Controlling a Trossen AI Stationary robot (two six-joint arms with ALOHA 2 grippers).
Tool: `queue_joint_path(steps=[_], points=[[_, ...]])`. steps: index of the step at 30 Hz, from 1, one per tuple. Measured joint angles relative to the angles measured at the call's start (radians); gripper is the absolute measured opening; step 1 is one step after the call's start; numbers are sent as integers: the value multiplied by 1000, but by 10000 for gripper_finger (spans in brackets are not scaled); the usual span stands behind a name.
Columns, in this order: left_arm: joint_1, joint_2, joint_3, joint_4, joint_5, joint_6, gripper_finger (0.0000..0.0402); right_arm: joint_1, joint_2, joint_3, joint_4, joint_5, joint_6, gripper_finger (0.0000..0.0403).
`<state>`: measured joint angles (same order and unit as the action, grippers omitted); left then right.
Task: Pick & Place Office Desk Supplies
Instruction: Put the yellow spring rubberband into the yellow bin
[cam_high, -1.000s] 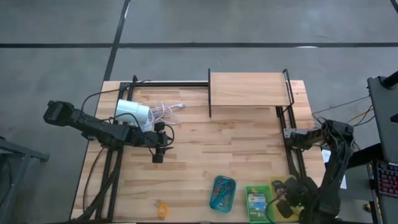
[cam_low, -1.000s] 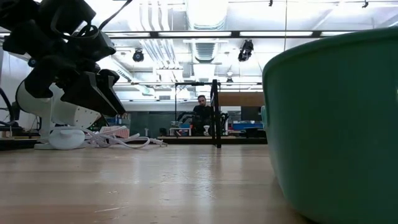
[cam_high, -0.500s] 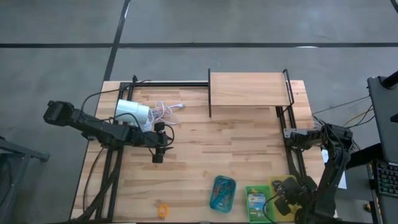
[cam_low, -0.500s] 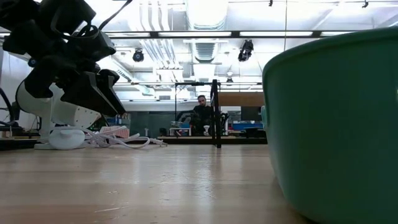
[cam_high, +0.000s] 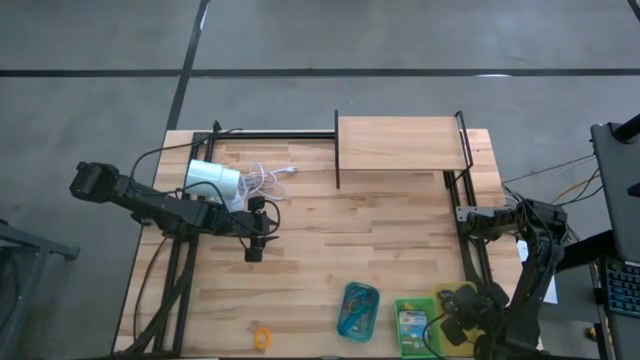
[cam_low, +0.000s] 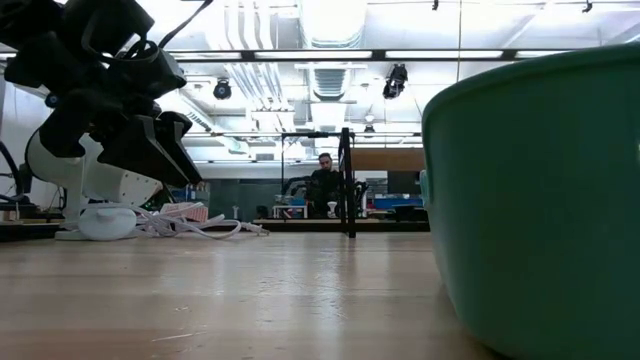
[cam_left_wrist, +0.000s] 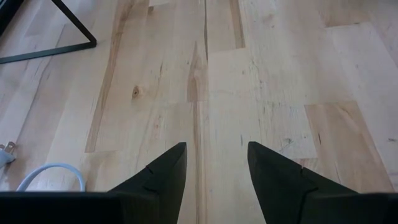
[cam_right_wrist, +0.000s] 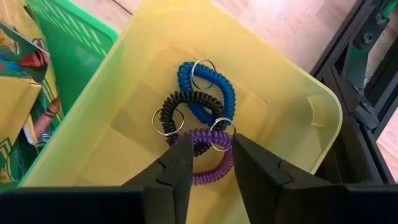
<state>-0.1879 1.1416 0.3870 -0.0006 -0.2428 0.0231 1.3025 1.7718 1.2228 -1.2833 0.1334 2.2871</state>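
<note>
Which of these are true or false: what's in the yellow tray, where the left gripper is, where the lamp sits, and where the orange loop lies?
1. The yellow tray holds a blue loop, a black loop and a purple loop. True.
2. The right gripper hangs over the green tray. False: it hangs over the yellow tray, fingers apart just above the purple loop.
3. The left gripper holds a crayon box. False: it is open over bare table.
4. The white lamp lies near the table's far left corner. True.
5. The orange loop is in the teal tray. False: it lies on the table near the front edge.
</note>
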Motion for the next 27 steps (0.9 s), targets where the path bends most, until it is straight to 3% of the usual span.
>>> queue_joint_path(steps=[8,14,18,24,27], points=[[0,0,0,0,0,0,175,-4,1,0,-6,15,5,131],[0,0,0,0,0,1,175,-47,-49,76,-136,62,66,134],[0,0,0,0,0,3,175,-78,-102,119,-281,244,10,133],[0,0,0,0,0,3,175,-167,-299,30,-273,606,-213,135],[0,0,0,0,0,3,175,-244,-401,-26,-270,717,-320,132]])
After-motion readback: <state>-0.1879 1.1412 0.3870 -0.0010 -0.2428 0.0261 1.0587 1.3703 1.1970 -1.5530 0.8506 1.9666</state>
